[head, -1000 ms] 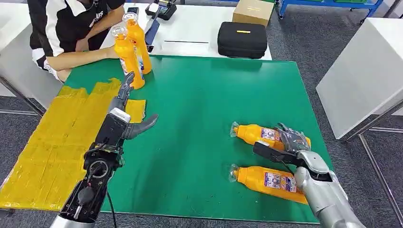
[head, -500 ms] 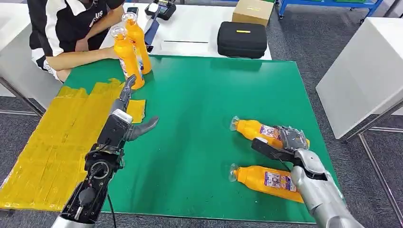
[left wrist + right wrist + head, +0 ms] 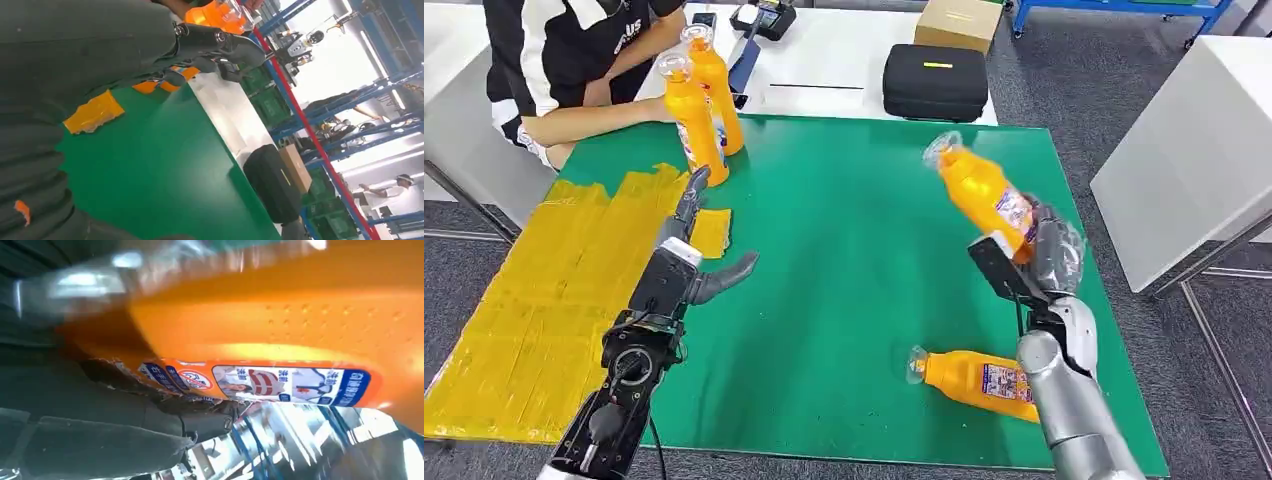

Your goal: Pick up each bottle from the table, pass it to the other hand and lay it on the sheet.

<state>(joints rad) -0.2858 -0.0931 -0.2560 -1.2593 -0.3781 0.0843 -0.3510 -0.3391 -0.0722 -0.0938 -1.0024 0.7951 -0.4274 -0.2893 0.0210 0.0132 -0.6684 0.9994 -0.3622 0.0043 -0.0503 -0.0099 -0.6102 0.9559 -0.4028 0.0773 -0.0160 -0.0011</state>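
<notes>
Nearest the robot, low on the green table (image 3: 844, 250), one orange bottle (image 3: 979, 383) lies on its side with its clear cap toward the middle of the mat, just beside the right forearm; it is not yet picked up. Above it the right hand (image 3: 1036, 262) grips a second bottle (image 3: 984, 190) by its lower body, clear of the table and tilted so the cap points up and away toward the far edge. The right wrist view shows dark fingers (image 3: 165, 415) wrapped under its labelled side (the picture is blurred, so I judge the arm is moving). Held by the base like this, the neck end is free for the other hand to take, which suits the handover the task asks for.

On the other side, the left hand (image 3: 694, 255) hovers over the table holding nothing, fingers spread and the thumb stuck out toward the centre, a ready posture for receiving. Just beside it lies the yellow sheet (image 3: 534, 300), draped over the table's left edge, where the bottle must end up.

Farther off, two upright bottles (image 3: 699, 105) stand at the far left corner, next to a seated person's forearm (image 3: 584, 120). Beyond, on a white table (image 3: 844, 60), sit a black case (image 3: 934, 82) and a cardboard box (image 3: 956, 22).
</notes>
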